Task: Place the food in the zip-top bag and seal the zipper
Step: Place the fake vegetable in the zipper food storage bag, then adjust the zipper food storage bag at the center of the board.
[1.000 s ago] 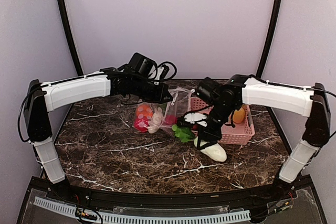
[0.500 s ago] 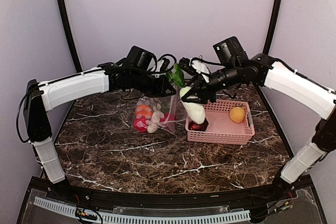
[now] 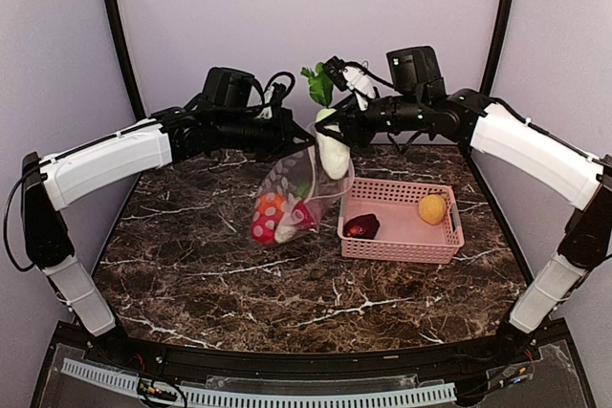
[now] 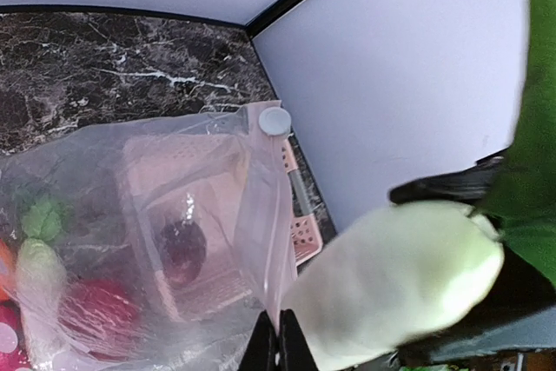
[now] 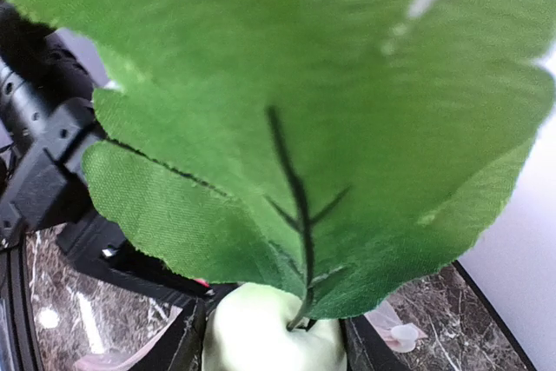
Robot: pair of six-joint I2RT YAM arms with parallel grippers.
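Left gripper (image 3: 296,143): clenched on the upper edge of the bag (image 3: 304,188) and holding it up above the table (image 3: 191,265). In the left wrist view its fingers (image 4: 262,352) are pressed together on the plastic.
Bag: it hangs slanted from this grip, with the mouth up and turned to the right arm. The low end seems to rest on the table, just beside the basket (image 3: 397,253).
Zipper (image 4: 265,215): a pale pinkish strip along the mouth, not sealed. Its round slider (image 4: 274,120) sits at the corner of the bag.
Food in bag: a red piece with pale dots (image 3: 262,229), an orange piece (image 3: 272,204), a white piece (image 3: 288,230) and a red piece (image 3: 306,215). All lie together at the low end.
Right gripper (image 3: 339,128): grasping the radish (image 3: 332,152) near its top, where the leaves (image 3: 318,83) begin, with the jaws partly apart around it.
Radish: in the air and almost upright, leaves up and white end down. The white end is at the mouth of the bag. I cannot tell if the tip is already inside.
Right wrist view: one green leaf (image 5: 304,128) fills nearly the whole picture. The pale top of the radish shows under it, between two dark fingers (image 5: 187,341).
Basket: pink, slotted, standing on the table to the right of the bag.
Food in basket: a maroon piece (image 3: 361,226) at the left end and a yellow-orange piece (image 3: 432,208) near the far right corner, well apart from each other.
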